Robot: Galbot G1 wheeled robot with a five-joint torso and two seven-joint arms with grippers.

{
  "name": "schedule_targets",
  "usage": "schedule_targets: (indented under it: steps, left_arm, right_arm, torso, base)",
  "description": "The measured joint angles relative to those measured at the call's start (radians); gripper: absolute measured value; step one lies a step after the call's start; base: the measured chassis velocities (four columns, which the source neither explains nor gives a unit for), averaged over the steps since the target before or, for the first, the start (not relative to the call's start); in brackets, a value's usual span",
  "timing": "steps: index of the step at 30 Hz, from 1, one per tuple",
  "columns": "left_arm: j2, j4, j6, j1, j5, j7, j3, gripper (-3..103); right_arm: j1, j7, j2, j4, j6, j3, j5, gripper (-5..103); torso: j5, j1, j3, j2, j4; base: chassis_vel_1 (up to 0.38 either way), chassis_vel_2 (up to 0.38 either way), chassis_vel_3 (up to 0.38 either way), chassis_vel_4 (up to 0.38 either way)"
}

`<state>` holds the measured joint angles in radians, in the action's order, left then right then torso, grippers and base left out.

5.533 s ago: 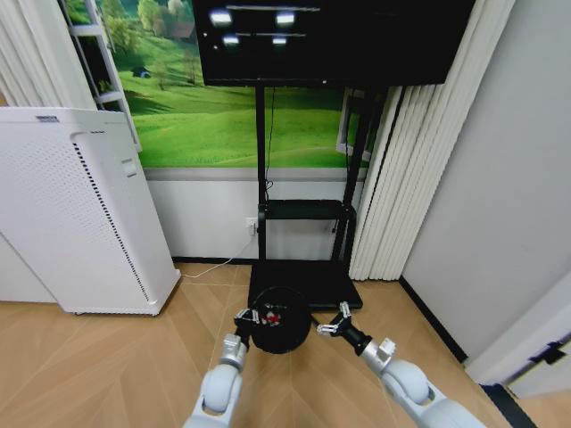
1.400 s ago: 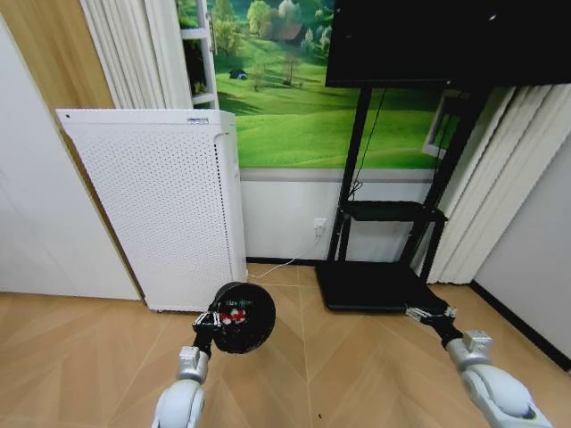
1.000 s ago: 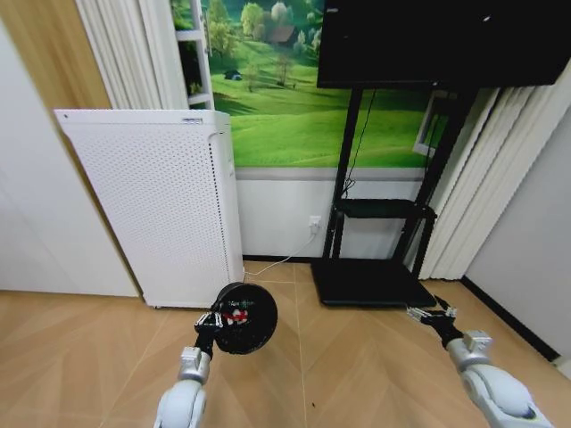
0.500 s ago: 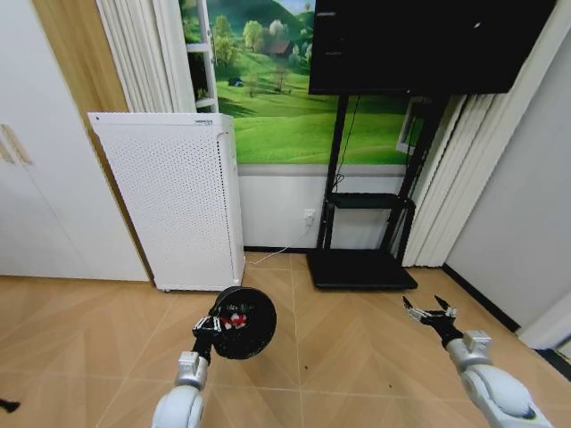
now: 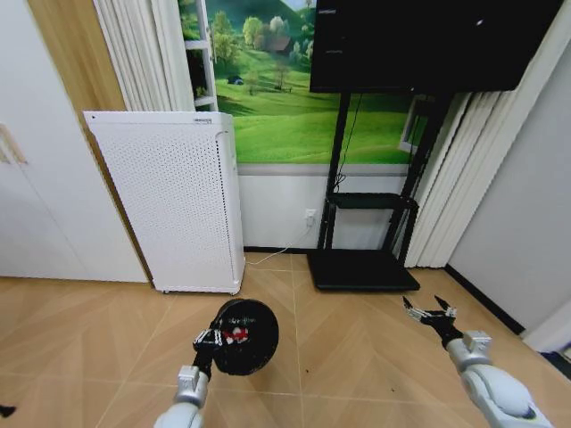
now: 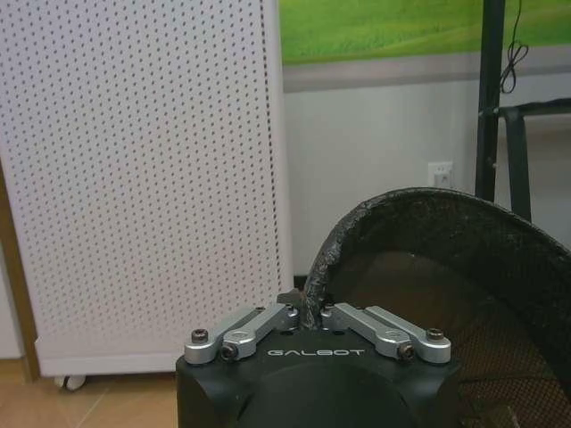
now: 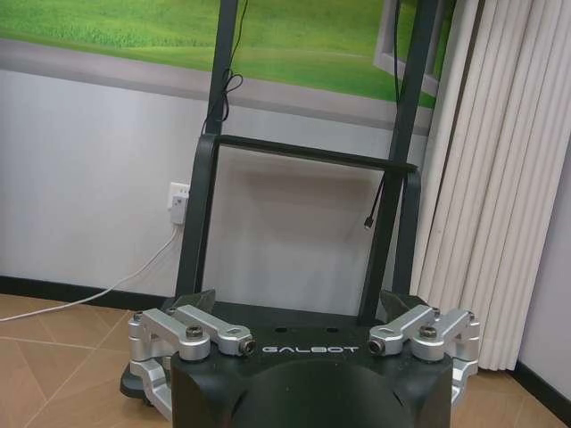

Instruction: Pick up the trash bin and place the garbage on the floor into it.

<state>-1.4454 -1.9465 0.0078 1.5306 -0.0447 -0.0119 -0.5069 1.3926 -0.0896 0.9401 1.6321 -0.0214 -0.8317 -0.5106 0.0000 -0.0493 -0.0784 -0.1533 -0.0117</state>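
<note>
- The trash bin (image 5: 244,336) hangs off the floor in front of the robot, tipped so its open mouth faces the head camera. Red-and-white scraps (image 5: 235,333) lie inside it.
- The left gripper (image 5: 209,340) holds the bin by the rim; in the left wrist view its fingers (image 6: 277,317) are clamped on the rim's edge (image 6: 314,276).
- The right gripper (image 5: 426,311) hangs out to the right, well apart from the bin, with its jaws spread wide and nothing between them.
- Over the last 5 seconds the whole view has swung: the bin used to sit in front of the black stand base, and now the stand is off to the right while the white perforated appliance (image 5: 169,196) has come toward the middle. That reads as the robot turning and backing off with the bin carried along, not the bin moving in the grip.
- With scraps already inside, I judge the collecting is well along; I can't pick out any garbage left on the floor.
- The wood floor (image 5: 357,357) is laid in a herringbone pattern. Behind are a TV (image 5: 428,40) on its black stand (image 5: 361,267), a green landscape picture, pale curtains and a white cupboard at the left.
</note>
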Motion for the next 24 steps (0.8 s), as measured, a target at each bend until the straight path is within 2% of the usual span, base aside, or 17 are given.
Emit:
schedule_targets:
  steps: [2, 5, 6, 8, 10, 13, 16, 24]
  left_arm:
    - [0.021, -0.003, 0.021, 0.01, -0.027, -0.014, -0.006, 4]
    - [0.069, -0.022, 0.087, 0.041, -0.121, -0.058, -0.013, 4]
    - [0.069, -0.022, 0.087, 0.041, -0.121, -0.058, -0.013, 4]
    - [0.087, -0.038, 0.121, 0.068, -0.193, -0.076, -0.016, 4]
    - [0.089, -0.041, 0.126, 0.076, -0.217, -0.079, -0.018, 4]
    - [0.092, -0.048, 0.135, 0.106, -0.371, -0.08, -0.02, 4]
    - [0.089, -0.039, 0.143, 0.114, -0.413, -0.087, -0.016, 4]
    - [0.094, -0.01, 0.17, 0.144, -0.451, -0.135, -0.022, 4]
  right_arm:
    - [0.0, 0.0, 0.0, 0.0, 0.0, 0.0, 0.0, 100]
    - [0.0, 0.0, 0.0, 0.0, 0.0, 0.0, 0.0, 100]
    - [0.0, 0.0, 0.0, 0.0, 0.0, 0.0, 0.0, 100]
    - [0.0, 0.0, 0.0, 0.0, 0.0, 0.0, 0.0, 100]
    - [0.0, 0.0, 0.0, 0.0, 0.0, 0.0, 0.0, 100]
    - [0.0, 0.0, 0.0, 0.0, 0.0, 0.0, 0.0, 100]
    - [0.0, 0.0, 0.0, 0.0, 0.0, 0.0, 0.0, 100]
    - [0.0, 0.0, 0.0, 0.0, 0.0, 0.0, 0.0, 100]
  torso:
    - [0.0, 0.0, 0.0, 0.0, 0.0]
    - [0.0, 0.0, 0.0, 0.0, 0.0]
    - [0.0, 0.0, 0.0, 0.0, 0.0]
    - [-0.0001, 0.0, 0.0, 0.0, 0.0001]
    - [0.0, 0.0, 0.0, 0.0, 0.0001]
    - [0.0, 0.0, 0.0, 0.0, 0.0001]
    - [-0.0001, 0.0, 0.0, 0.0, -0.0001]
    - [-0.0001, 0.0, 0.0, 0.0, 0.0]
  base:
    - [0.0, 0.0, 0.0, 0.0]
    - [0.0, 0.0, 0.0, 0.0]
    - [0.0, 0.0, 0.0, 0.0]
    - [0.0, 0.0, 0.0, 0.0]
    - [0.0, 0.0, 0.0, 0.0]
    - [0.0, 0.0, 0.0, 0.0]
    - [0.0, 0.0, 0.0, 0.0]
    - [0.0, 0.0, 0.0, 0.0]
